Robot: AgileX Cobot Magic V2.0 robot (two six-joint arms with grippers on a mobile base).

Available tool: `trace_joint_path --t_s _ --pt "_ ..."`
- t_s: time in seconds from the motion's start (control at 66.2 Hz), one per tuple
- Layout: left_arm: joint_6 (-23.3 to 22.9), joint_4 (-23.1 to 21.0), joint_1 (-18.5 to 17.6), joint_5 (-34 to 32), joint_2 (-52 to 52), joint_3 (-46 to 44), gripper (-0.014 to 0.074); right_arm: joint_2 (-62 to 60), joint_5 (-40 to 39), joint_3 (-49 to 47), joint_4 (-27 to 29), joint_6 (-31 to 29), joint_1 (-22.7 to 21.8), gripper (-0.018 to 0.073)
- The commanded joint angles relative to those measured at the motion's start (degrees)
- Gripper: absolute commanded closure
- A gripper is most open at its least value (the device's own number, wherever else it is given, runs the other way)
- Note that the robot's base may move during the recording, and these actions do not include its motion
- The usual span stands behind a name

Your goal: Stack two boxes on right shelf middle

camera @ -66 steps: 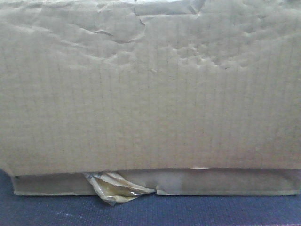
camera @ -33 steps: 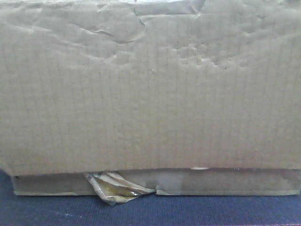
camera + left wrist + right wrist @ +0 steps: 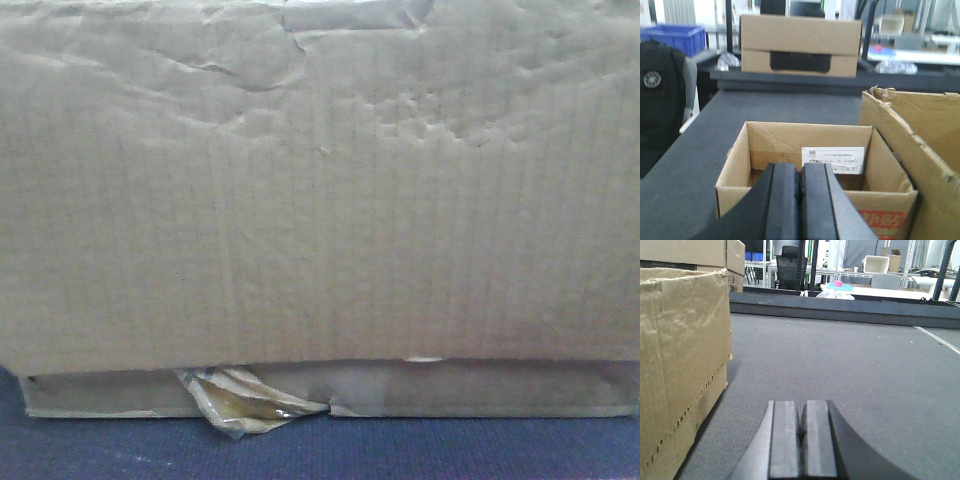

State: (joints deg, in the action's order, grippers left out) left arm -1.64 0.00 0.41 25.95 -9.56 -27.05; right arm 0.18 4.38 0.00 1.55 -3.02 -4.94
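Pointing forward: left hand (image 3: 800, 171), right hand (image 3: 802, 409)

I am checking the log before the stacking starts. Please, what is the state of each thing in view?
Left gripper: shut, empty.
Right gripper: shut, empty.
Small box: open on top, label inside.
Tall box: face wrinkled, torn near the top.
Shallow box: tape peeling at its front.
Far box: closed.

Dark grey felt tabletop (image 3: 850, 360), blue bin (image 3: 675, 37) far left, black office chair (image 3: 790, 262) behind, bright daylight beyond.
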Motion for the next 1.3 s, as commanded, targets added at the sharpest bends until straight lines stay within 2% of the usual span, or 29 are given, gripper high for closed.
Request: trace_joint_path --t_s 0.0,0.136,0.347,0.468,0.589,0.634,0.755,0.861,0.981,1.102,1.193,1.283 --pt "-0.38 0.0 -0.09 6.45 -7.32 -7.03 0.0707 -0.18 -1.38 0.0 0.24 -0.07 -0.22 0.0721" --pt "-0.38 0.0 -0.09 12.64 -21.35 -16.84 0.0707 -0.18 -1.38 0.0 0.24 -0.07 -0.22 0.0721" --pt "-0.38 0.0 -0.09 12.04 -39.09 -26.7 0.0707 -0.18 -1.38 0.0 0.24 -0.07 -0.22 0.0721" --pt "-0.38 -2.2 -0.09 11.72 -45.44 -29.35 0.0707 -0.18 -1.38 0.0 0.24 -0.07 -0.22 0.0721" --pt "0.9 -3.07 0.78 17.78 -52.19 -34.55 0.0707 -0.18 -1.38 0.0 0.24 -0.07 -0.22 0.0721" --pt "3.73 -4.43 1.82 19.98 -54.67 -36.75 0.0707 -0.18 -1.38 0.0 0.24 -0.07 -0.22 0.0721" --pt "14.69 -10.37 6.63 26.79 -59.91 -41.63 0.0707 -0.18 -1.38 0.0 0.24 -0.07 -0.22 0.0721" --pt "20.15 -13.64 11.99 29.06 -62.76 -44.57 0.0707 -0.18 -1.38 0.0 0.24 -0.07 -0.22 0.0721" --pt "21.16 -13.95 16.8 28.21 -63.66 -46.21 0.0707 -0.18 -1.38 0.0 0.24 -0.07 -0.22 0.0721" --pt "21.39 -12.31 18.63 27.93 -64.05 -46.31 0.0703 -0.18 -1.38 0.0 0.24 -0.07 -0.22 0.0721" --pt "21.62 -10.72 18.63 28.95 -64.82 -46.31 0.0628 -0.18 -1.38 0.0 0.24 -0.07 -0.22 0.0721" --pt "21.62 -10.59 18.63 29.47 -65.83 -46.31 0.044 -0.18 -1.38 0.0 0.24 -0.07 -0.22 0.0721"
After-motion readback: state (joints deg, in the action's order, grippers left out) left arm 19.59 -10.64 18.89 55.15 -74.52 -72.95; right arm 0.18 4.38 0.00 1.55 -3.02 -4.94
